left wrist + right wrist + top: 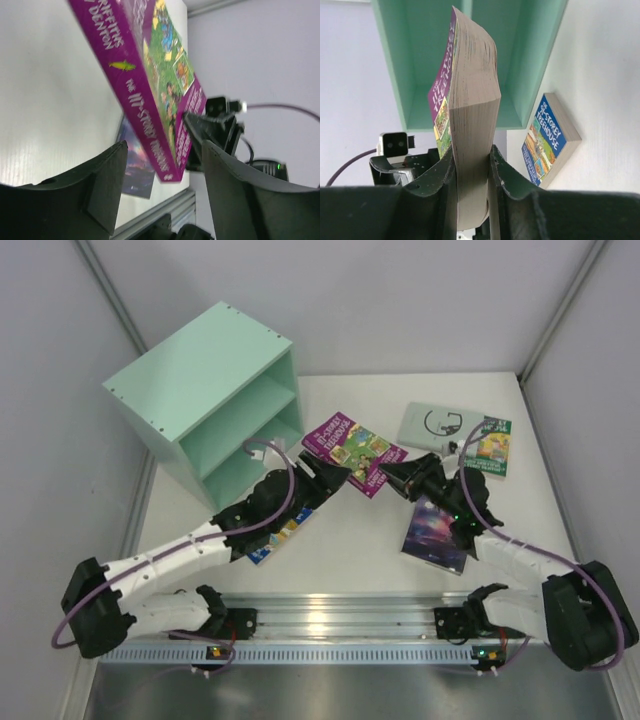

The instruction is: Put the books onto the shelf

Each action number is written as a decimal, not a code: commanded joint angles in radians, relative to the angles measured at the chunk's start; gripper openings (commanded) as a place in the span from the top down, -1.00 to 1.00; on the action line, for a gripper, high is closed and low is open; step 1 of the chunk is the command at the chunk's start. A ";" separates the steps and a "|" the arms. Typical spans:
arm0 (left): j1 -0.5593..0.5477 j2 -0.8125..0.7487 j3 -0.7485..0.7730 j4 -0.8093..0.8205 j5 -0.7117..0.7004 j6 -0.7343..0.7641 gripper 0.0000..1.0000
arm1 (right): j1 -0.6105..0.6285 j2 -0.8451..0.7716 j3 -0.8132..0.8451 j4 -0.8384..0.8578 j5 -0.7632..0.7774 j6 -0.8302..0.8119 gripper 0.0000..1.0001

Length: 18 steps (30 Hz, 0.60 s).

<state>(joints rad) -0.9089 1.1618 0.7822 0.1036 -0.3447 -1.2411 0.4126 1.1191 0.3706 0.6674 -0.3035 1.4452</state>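
From where I stand, the blue-yellow book (275,540) lies nearest, flat on the table (330,575) and half hidden under the left arm. Over on the right, the galaxy book (432,530) lies flat too, just beside the right arm's forearm. A little further in, the two grippers meet over the middle of the table with the magenta-green book (355,453) between them. The right gripper (392,476) has it: its fingers (440,180) are pressed tight against both sides of the page block, which stands edge-on between them in the right wrist view. The left gripper (338,476) sits at the book's opposite corner, but its fingers (100,190) stand apart, wider than the book is thick, with a gap showing on each side, so it grips nothing. In the left wrist view the book looks tilted and raised off the tabletop. Beyond, toward the far right, the green book (490,446) lies flat, touching a pale grey cover (432,423) marked with a dark ring. At the far left stands the shelf (190,380), mint green, its two compartments open toward the grippers; none of the books is in it.
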 commanded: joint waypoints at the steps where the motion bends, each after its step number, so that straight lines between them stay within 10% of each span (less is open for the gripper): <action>1: 0.002 -0.129 0.019 -0.132 0.088 0.063 -0.40 | -0.107 -0.031 0.128 0.179 -0.265 -0.043 1.00; 10: 0.086 -0.413 0.046 -0.510 0.121 0.248 -0.75 | -0.205 0.042 0.260 0.271 -0.710 -0.022 1.00; 18: 0.150 -0.447 0.222 -0.643 0.285 0.362 -0.79 | -0.173 -0.018 0.396 -0.210 -0.786 -0.386 1.00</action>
<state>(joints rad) -0.7696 0.7025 0.9138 -0.4698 -0.1436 -0.9554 0.2211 1.1637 0.6716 0.5999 -1.0233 1.2541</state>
